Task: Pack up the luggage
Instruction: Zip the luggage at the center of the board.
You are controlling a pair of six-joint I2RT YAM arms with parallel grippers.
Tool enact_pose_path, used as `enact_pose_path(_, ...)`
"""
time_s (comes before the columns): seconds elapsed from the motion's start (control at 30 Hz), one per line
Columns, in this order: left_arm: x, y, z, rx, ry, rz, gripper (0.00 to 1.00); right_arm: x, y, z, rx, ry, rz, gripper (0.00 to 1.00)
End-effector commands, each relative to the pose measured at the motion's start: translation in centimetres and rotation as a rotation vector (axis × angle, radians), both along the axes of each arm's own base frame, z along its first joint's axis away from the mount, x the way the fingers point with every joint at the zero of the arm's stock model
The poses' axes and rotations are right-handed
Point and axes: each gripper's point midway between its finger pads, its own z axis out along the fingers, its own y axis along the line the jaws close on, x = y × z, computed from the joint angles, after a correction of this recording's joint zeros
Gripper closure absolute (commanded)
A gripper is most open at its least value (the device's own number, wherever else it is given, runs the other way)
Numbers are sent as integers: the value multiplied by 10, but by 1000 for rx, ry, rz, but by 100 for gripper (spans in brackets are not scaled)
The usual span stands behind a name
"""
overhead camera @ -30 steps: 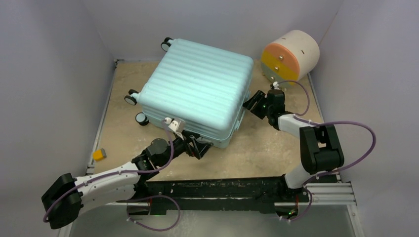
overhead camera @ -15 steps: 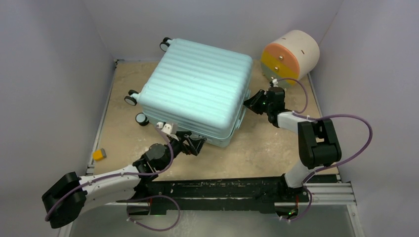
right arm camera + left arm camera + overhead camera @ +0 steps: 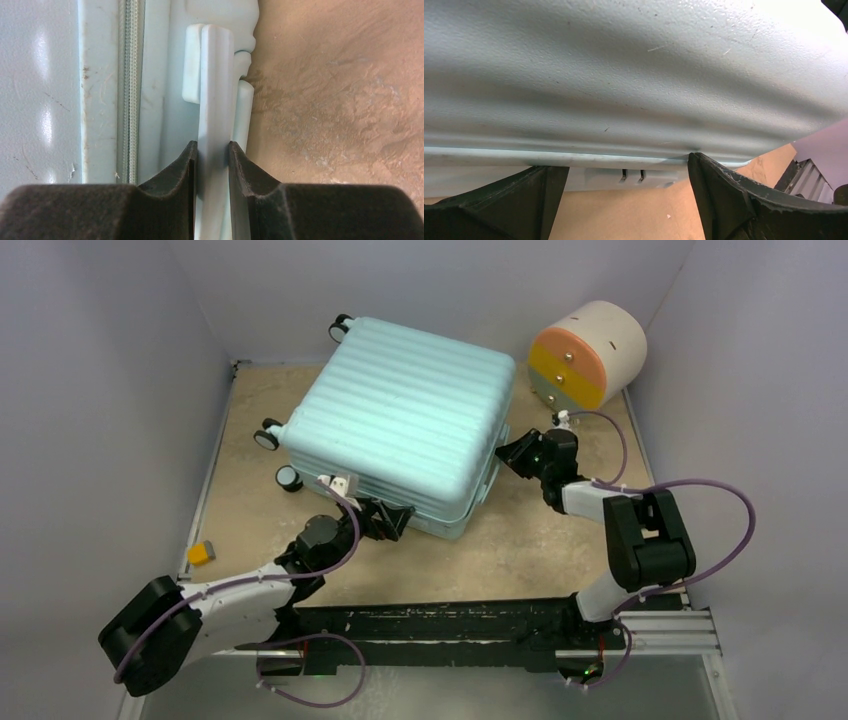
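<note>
the luggage point(image 3: 400, 425) lies flat and closed on the tan table point(image 3: 560, 540), ribbed shell up, towards the far middle. the round drawer unit point(image 3: 590, 355) stands near its far right corner. three wheels point(image 3: 266, 437) show along the left and far edges; the shell hides whatever else is on its underside.

the left gripper point(image 3: 388, 520) is at the case's near edge, and from overhead the wrist covers most of it. in the left wrist view its two black fingers point(image 3: 719, 195) are spread wide and grip nothing. the right tip meets the seam under the shell's bulge; whether the left tip touches is hard to tell. between them, low on the case's side, sits a small moulded part point(image 3: 634, 176) with two slots, too cut off to identify.

the right gripper point(image 3: 515, 452) is at the case's right side, and the overhead view does not show its grip. the right wrist view does: the fingers point(image 3: 182, 170) are pinched nearly together on a narrow pale teal handle point(image 3: 216, 90), whose lower end disappears behind them at the bottom of the frame. a zip point(image 3: 127, 75) runs alongside to the left.

a small orange and grey object point(image 3: 201, 554) lies by the table's left edge, too small to make out.
</note>
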Motion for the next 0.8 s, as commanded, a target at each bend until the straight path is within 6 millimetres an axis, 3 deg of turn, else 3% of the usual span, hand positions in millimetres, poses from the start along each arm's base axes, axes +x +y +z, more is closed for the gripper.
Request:
enact_pose_path(0.0,24,1,36,-65,-87,19,4,-59,5,-59,13,230,28,100)
enact_pose_path(0.4,70,-13,62,-119,-110,-20,4,-71,60,-55,126,307,-19,100)
enact_pose_path(0.57,48,-6,73,-84,-90,-47,4,-71,61,-47,127,298,-19,100)
enact_pose_path(0.77,-14,-19,58,-23,28,-208,5,-85,61,-43,112,280,31,100)
